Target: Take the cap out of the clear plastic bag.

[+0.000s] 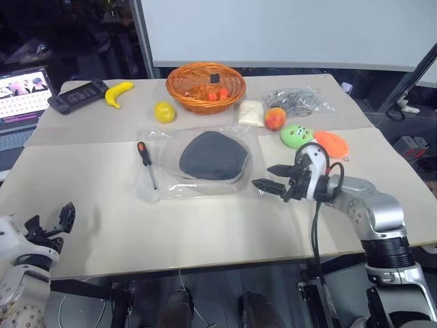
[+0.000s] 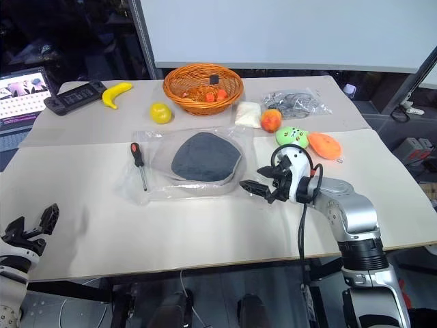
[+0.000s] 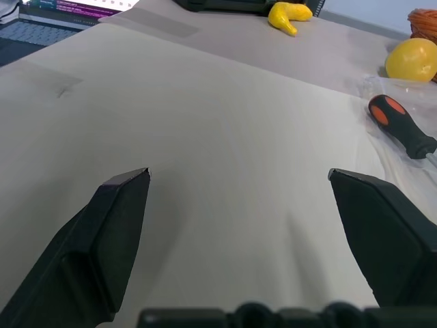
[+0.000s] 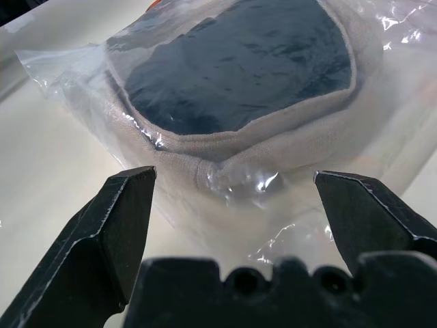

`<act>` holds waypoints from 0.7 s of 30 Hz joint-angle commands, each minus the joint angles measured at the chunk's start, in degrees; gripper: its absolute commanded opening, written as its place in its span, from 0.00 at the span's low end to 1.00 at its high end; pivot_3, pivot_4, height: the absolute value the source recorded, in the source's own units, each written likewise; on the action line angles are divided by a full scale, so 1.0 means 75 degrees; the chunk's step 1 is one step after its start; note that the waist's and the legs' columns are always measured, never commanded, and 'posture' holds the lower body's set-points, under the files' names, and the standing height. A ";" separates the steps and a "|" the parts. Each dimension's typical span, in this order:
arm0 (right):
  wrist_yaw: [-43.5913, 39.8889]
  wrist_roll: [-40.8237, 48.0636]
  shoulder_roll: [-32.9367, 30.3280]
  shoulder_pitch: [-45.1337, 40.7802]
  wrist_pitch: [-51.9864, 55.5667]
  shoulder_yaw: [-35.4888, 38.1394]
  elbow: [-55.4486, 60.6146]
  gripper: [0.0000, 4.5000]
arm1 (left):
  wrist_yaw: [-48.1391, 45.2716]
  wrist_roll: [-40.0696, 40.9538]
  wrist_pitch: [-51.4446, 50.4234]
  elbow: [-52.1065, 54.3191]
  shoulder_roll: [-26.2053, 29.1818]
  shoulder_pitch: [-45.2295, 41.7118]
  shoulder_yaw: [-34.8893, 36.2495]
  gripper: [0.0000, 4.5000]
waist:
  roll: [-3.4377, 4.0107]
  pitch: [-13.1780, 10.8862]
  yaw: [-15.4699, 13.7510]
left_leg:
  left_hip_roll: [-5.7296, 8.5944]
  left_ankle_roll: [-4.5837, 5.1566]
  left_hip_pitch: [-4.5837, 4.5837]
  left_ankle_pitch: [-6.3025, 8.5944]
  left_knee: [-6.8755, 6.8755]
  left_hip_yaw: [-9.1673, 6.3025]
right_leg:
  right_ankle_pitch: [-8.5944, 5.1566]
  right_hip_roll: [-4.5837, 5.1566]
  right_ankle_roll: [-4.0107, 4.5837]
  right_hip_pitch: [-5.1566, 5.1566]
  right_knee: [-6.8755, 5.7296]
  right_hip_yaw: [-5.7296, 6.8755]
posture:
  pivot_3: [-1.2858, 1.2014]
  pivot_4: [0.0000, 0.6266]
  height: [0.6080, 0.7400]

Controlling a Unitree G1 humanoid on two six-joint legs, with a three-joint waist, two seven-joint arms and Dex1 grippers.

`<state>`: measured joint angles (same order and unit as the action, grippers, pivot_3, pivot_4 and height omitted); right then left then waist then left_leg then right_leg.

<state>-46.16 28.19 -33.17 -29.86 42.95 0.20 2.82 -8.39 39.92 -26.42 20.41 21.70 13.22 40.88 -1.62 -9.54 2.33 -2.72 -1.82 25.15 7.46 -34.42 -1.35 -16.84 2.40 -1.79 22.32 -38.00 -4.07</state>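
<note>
Tabletop [image 1: 205,232]: cap [image 1: 213,156] inside clear plastic bag [image 1: 164,188]; right hand [image 1: 271,177] and left hand [image 1: 51,220] spread, empty.

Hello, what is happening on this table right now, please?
The robot is about to take the cap out of the clear plastic bag. The cap lies inside the bag in the middle of the table, dark lining up. The right gripper is open and hovers at the bag's right edge, aimed at the cap, holding nothing. The left gripper is open too, moving over the table's near left corner.
</note>
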 commanded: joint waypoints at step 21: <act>-0.2502 0.0729 0.0088 -0.1173 -0.0070 -0.1569 0.1330 0.99 | -0.0762 0.0559 -0.1816 0.0612 0.1941 -0.1857 -0.1629 1.00 | -0.0027 -0.0033 -0.0076 | -0.0017 -0.0002 0.0003 0.0023 -0.0021 -0.0007 | -0.0014 -0.0016 0.0018 0.0005 -0.0009 0.0013 | 0.52 0.24 1.00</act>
<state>-65.31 33.80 -32.46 -38.80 43.48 -12.45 11.82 -19.95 44.38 -38.81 28.45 37.51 4.93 27.98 -1.82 -9.78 1.76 -2.85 -1.84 25.18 7.63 -34.62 -1.42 -16.94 2.27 -1.67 22.33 -38.06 -3.96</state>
